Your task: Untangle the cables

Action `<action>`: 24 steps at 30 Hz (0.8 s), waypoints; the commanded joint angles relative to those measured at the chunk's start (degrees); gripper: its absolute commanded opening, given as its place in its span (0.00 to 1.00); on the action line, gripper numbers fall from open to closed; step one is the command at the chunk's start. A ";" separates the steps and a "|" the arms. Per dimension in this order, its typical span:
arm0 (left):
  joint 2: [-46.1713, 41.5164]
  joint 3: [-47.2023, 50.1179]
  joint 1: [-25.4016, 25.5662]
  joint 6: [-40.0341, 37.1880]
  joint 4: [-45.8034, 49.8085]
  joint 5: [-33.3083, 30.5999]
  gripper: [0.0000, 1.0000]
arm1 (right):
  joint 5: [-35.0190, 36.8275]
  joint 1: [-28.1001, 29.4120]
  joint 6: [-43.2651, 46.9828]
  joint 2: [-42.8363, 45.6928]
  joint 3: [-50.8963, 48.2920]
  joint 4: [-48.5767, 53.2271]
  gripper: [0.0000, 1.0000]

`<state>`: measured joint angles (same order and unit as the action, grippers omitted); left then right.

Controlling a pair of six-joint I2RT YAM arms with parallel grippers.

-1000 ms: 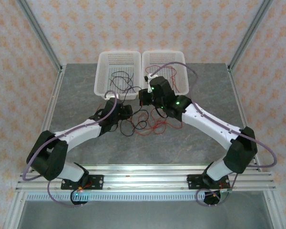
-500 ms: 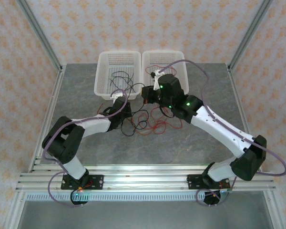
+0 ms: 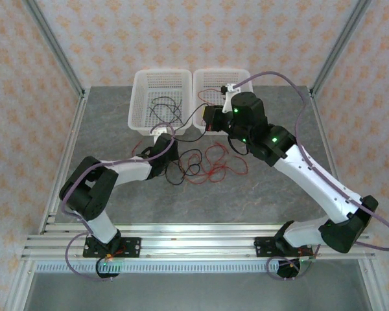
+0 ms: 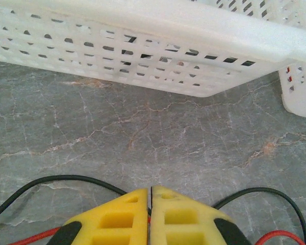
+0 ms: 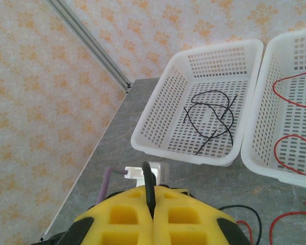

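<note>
Orange-patterned walls [image 3: 181, 39] surround a grey marbled table [image 3: 259, 188]. Two white baskets [image 3: 137, 110] sit upper centre. Red and black cables [image 3: 204, 165] tangle mid-frame. The left gripper [image 4: 151, 196] is clamped on them, and the right gripper [image 5: 153, 201] pinches a black cable [image 5: 148, 178].

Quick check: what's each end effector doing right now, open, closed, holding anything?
Left end effector: closed among the cables; which one, if any, is pinched cannot be told.
Right end effector: closed on a black cable.

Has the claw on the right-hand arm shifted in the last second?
Yes. The right gripper has moved farther back and slightly right, toward the right basket.
</note>
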<state>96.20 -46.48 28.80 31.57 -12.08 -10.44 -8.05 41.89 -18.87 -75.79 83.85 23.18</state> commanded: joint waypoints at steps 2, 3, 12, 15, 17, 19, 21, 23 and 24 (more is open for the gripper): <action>-2.52 1.54 0.10 -0.71 0.19 -3.54 0.00 | 4.31 -0.75 0.04 0.82 3.54 0.07 0.00; -2.82 1.78 0.11 -0.86 0.37 -3.79 0.00 | 5.43 -0.82 0.25 0.67 4.21 0.41 0.00; -6.52 4.08 0.12 -1.37 1.11 -2.90 0.05 | 8.24 -1.85 2.21 -3.88 11.51 0.57 0.00; -10.47 4.77 0.26 -2.49 1.61 -1.71 0.38 | 6.21 -1.90 2.81 -6.81 13.88 -0.66 0.00; -13.44 4.99 0.29 -3.15 2.63 -1.69 0.52 | 4.91 -1.90 3.26 -9.11 15.90 -1.45 0.00; -16.19 5.08 0.33 -3.40 4.16 -1.56 0.58 | 4.32 -1.90 3.87 -11.54 18.06 -2.76 0.00; -19.02 5.81 0.45 -3.32 5.27 -1.27 0.59 | 3.95 -1.96 4.82 -14.47 21.33 -3.39 0.00; -21.58 7.08 0.64 -2.80 5.89 -1.08 0.59 | 3.99 -1.96 5.75 -17.17 25.07 -3.17 0.00; -22.88 7.88 0.80 -2.52 6.14 -1.15 0.60 | 4.10 -1.99 6.31 -18.59 27.16 -2.89 0.00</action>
<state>76.29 -40.60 29.17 29.45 -9.21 -11.81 -3.62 40.07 -15.11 -91.79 106.13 22.63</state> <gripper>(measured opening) 0.595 0.050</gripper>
